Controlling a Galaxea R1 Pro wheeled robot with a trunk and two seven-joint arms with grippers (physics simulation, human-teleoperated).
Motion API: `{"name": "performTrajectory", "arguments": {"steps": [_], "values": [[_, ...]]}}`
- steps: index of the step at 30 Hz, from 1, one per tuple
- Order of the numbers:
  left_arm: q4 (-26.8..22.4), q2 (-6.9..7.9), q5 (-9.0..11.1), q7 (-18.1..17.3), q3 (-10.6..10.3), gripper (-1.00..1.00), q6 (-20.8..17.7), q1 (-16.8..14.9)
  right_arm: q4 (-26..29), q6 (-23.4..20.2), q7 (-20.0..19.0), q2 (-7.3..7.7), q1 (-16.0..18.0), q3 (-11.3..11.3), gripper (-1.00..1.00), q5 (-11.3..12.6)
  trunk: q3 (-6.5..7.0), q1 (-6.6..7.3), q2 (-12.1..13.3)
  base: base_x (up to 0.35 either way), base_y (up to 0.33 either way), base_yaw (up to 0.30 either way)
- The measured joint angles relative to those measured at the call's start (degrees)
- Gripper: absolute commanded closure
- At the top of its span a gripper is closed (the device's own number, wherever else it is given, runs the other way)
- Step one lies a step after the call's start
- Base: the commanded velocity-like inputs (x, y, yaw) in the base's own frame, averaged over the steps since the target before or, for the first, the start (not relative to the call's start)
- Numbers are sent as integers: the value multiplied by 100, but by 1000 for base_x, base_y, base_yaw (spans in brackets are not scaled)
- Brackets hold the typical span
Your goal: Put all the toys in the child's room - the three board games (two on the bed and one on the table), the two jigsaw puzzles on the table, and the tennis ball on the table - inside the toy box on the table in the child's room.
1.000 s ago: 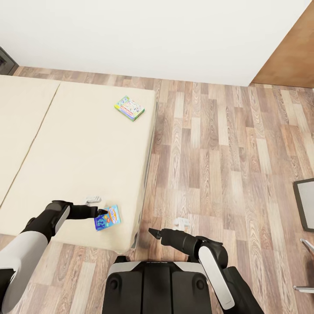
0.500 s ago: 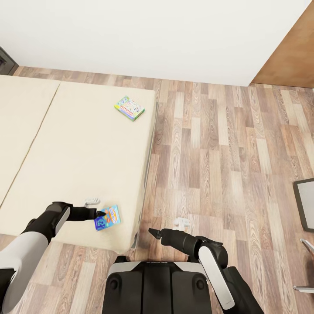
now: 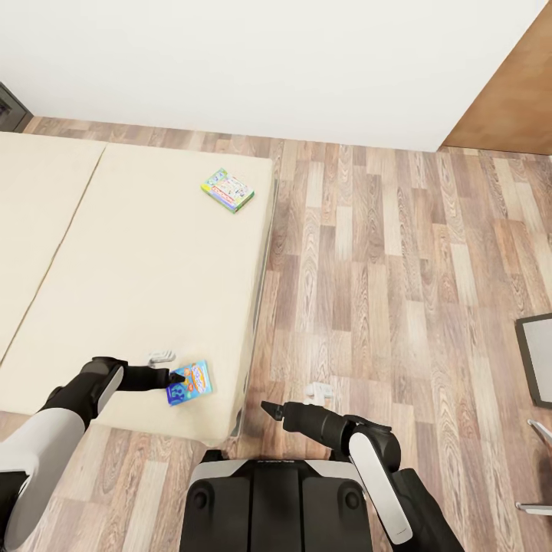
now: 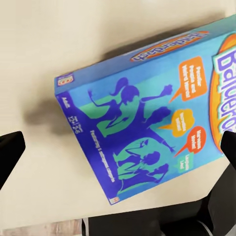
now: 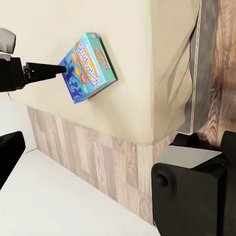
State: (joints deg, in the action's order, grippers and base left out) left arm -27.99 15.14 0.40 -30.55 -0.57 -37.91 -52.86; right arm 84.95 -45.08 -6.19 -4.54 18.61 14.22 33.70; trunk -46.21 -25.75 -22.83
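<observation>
Lid of blue board game [image 5: 88,67] printed "Balderdash" in purple-blue lettering; smaller captions in orange bubbles [image 4: 192,83] too blurred to read.

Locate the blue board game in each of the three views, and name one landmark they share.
Head view: the blue board game lies on the bed near its lower right corner, at the left gripper.
Left wrist view: it lies flat across the middle of the picture, between the fingertips.
Right wrist view: it sits upper left, one finger at its edge.
Shared landmark: the beige mattress.
</observation>
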Motion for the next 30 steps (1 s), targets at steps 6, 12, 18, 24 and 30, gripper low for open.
{"name": "performTrajectory", "arguments": {"steps": [6,12,18,24,30], "values": [[7,-7,1,0,1,-100,20,1,0,0,0,0,0,0,-100,0,0,0,0,0,0,0],[10,-18,6,-5,3,-100,61,3,0,0,0,0,0,0,-100,0,0,0,0,0,0,0],[11,-21,8,-6,7,-100,83,-2,0,0,0,0,0,0,-100,0,0,0,0,0,0,0],[11,-22,13,-6,9,-100,98,-3,0,0,0,0,0,0,-100,0,0,0,0,0,0,0],[11,-22,10,-6,9,-100,105,-4,0,0,0,0,0,0,-100,0,0,0,0,0,0,0]]}}
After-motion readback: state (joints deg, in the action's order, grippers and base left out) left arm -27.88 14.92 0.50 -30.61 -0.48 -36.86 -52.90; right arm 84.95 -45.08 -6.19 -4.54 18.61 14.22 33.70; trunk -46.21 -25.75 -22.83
